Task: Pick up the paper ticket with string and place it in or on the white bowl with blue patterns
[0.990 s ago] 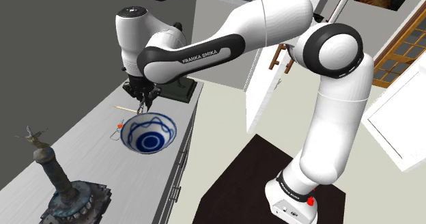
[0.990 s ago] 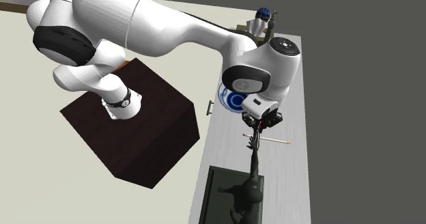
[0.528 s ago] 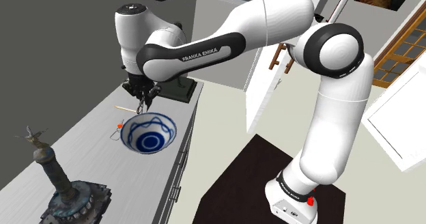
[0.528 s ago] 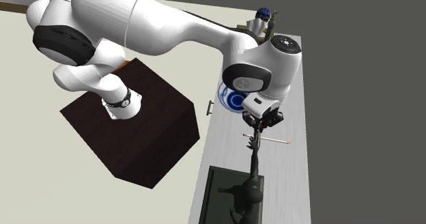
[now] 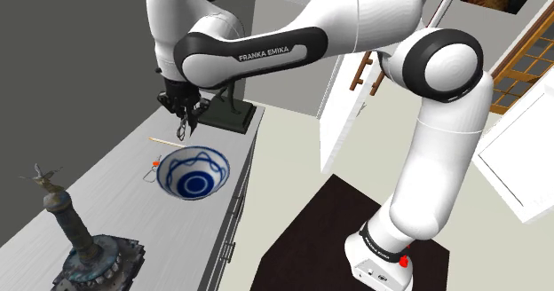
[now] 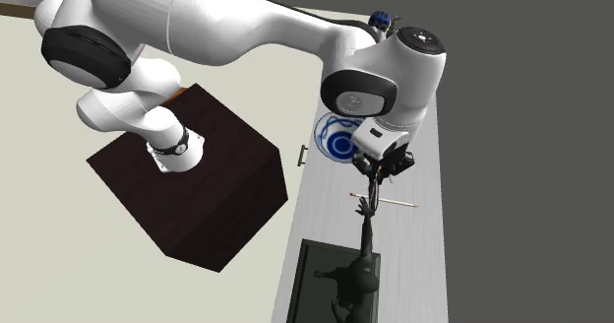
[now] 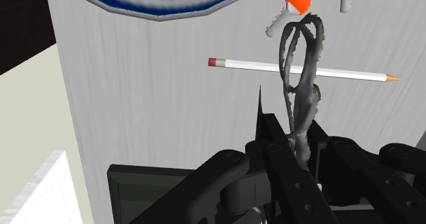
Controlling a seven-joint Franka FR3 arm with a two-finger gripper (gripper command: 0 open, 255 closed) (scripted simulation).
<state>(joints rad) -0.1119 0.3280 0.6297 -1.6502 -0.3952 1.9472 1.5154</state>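
Shoulder view: shows the gripper (image 5: 184, 118) above the far part of the pale grey desk (image 5: 106, 200), fingers pinched narrow on the top of a dark grey ticket with string (image 5: 183, 129) dangling straight down from them. Places a white pencil (image 5: 165, 142) flat on the desk under that dangling end, and the white bowl with blue patterns (image 5: 193, 174) nearer the camera, upright and apart from the ticket. Sets a small orange-and-white object (image 5: 154, 164) just beside the bowl on the view's left, a tall grey statuette (image 5: 75, 232) at the near end, and a dark statue base (image 5: 229, 118) behind the gripper.

Second exterior view: looks down on the desk (image 6: 418, 262), with the gripper (image 6: 378, 173) between the bowl (image 6: 333, 142), partly covered by the wrist, and the pencil (image 6: 386, 201). Shows a dark figurine (image 6: 352, 277) on a dark rectangular base toward the bottom edge, and the arm's dark brown stand (image 6: 187, 188) on the view's left.

Wrist view: finds the fingers (image 7: 283, 162) clamped on the crumpled grey body of the ticket (image 7: 308, 100), with its string loop reaching out past the fingertips and crossing in front of the pencil (image 7: 259, 65). Gives the pencil a red eraser end and an orange tip. Puts the orange-and-white object (image 7: 295, 3) beyond the loop, with the bowl's blue-edged rim (image 7: 157, 4) beside it.
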